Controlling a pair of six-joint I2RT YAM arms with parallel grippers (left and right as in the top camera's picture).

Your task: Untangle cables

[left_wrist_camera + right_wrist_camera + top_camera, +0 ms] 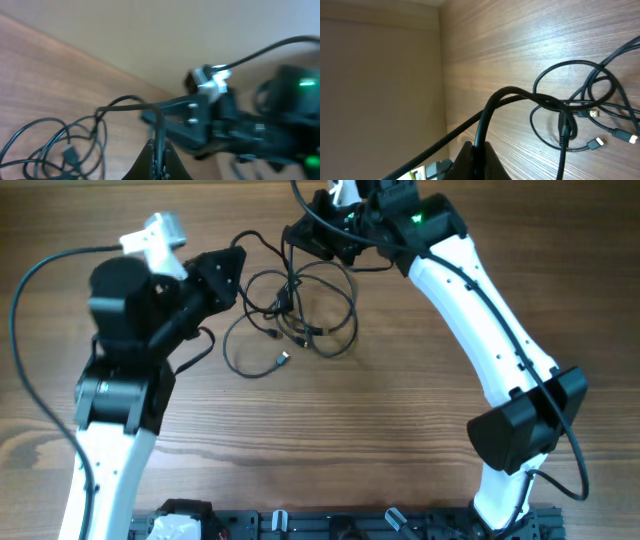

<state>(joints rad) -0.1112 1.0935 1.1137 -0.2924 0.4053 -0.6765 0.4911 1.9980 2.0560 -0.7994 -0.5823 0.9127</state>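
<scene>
Cables: a tangle of thin black cords (pixel 292 310) in loose loops on the light brown wooden table (pixel 400 420), between the two arms near the far edge.
Left gripper (pixel 160 161): its wrist cam shows it pinched tight on one strand; from overhead you can't really tell.
Right gripper (pixel 475 161): also clamped on a strand, which arches up off the table.
Plugs: the right wrist cam shows the small plug ends (pixel 594 144) lying flat, much clearer than overhead.

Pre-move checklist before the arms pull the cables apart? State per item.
1. Left gripper shut on the cables: ok.
2. Right gripper shut on the cables: ok.
3. Cables separated: not ok, loops cross at a knot.
4. Loose plug lying free on the table: ok.
5. Both fingers pairs on different cords: cannot tell.
</scene>
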